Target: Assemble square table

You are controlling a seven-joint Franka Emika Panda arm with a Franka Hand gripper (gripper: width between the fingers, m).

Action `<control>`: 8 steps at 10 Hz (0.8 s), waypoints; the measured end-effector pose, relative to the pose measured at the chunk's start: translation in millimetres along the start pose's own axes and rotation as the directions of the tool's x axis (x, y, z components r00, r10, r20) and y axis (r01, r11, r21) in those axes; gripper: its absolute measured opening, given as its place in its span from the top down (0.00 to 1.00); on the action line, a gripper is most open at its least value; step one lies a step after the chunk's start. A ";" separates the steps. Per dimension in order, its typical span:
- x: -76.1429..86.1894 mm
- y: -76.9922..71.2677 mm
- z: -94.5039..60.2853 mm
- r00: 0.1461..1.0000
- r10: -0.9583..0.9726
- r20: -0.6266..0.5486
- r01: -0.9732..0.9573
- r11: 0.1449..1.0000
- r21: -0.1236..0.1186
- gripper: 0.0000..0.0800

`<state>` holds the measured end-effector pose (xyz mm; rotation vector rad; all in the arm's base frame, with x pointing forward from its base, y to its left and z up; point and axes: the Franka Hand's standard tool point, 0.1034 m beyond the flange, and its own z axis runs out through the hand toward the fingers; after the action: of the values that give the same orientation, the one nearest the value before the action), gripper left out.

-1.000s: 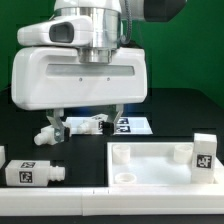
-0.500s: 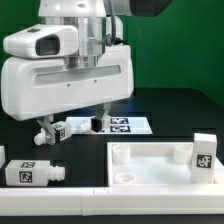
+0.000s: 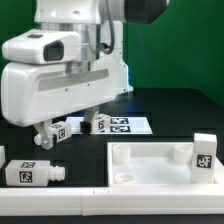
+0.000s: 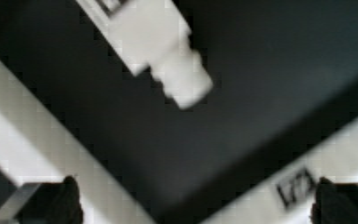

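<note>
Wrist view: robot hand (image 4: 201, 200) spread, holding nothing, with a blurred short white plastic leg (image 4: 167, 60) in sight. Only the exterior view shows the white square rimmed panel (image 3: 152, 166) on the black tabletop (image 3: 175, 105).

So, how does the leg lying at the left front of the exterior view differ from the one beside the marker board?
The front leg lies across the view, near the camera; the rear leg lies farther back, beside the marker board. The front leg shows its full length; the rear leg looks foreshortened. Both are white, tagged and unheld.
</note>
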<state>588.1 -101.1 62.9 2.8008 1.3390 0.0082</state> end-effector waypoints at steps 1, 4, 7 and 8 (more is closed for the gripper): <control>-13.2 -1.2 12.1 1.000 0.016 0.014 -0.017 1.000 0.016 0.19; -33.9 10.1 37.4 0.998 0.046 0.040 -0.048 0.998 0.039 0.19; -39.0 13.0 48.1 0.998 0.051 0.043 -0.053 0.997 0.050 0.30; -39.2 12.8 48.4 0.998 0.052 0.043 -0.054 0.997 0.050 0.30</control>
<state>574.5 -141.2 15.4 2.8606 1.2744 -0.0836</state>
